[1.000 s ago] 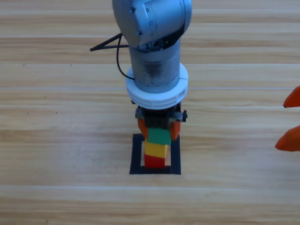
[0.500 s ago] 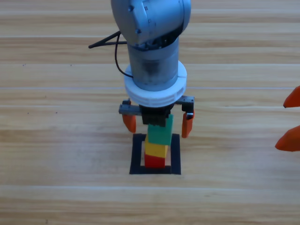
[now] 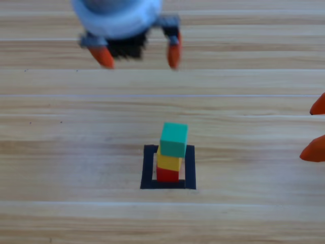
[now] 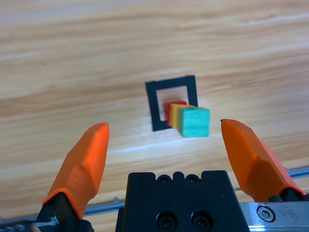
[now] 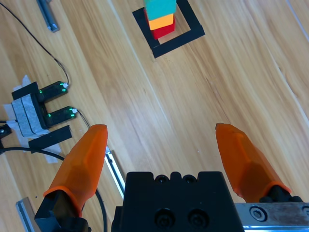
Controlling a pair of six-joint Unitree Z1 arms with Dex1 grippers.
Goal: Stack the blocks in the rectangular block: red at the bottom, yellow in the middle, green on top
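A stack of three cubes stands inside the black tape rectangle (image 3: 148,168): the red cube (image 3: 167,175) at the bottom, the yellow cube (image 3: 169,162) on it, the teal-green cube (image 3: 174,139) on top. The left wrist view shows the same rectangle (image 4: 155,104), red cube (image 4: 167,110), yellow cube (image 4: 175,115) and green cube (image 4: 195,122). My left gripper (image 3: 138,53) is high near the top edge, open and empty, well clear of the stack. My right gripper (image 3: 316,129) waits open at the right edge; its wrist view shows the green cube (image 5: 159,7), yellow cube (image 5: 160,21) and red cube (image 5: 163,32).
In the right wrist view, a sensor device with green lights (image 5: 48,104), white tape and black cables lie on the table to one side of the rectangle (image 5: 178,41). A metal rail (image 5: 113,166) runs close to the gripper.
My left gripper opened and let go of the green cube, then rose and drew back toward the top left. The stack stays in place. The right gripper has not moved.
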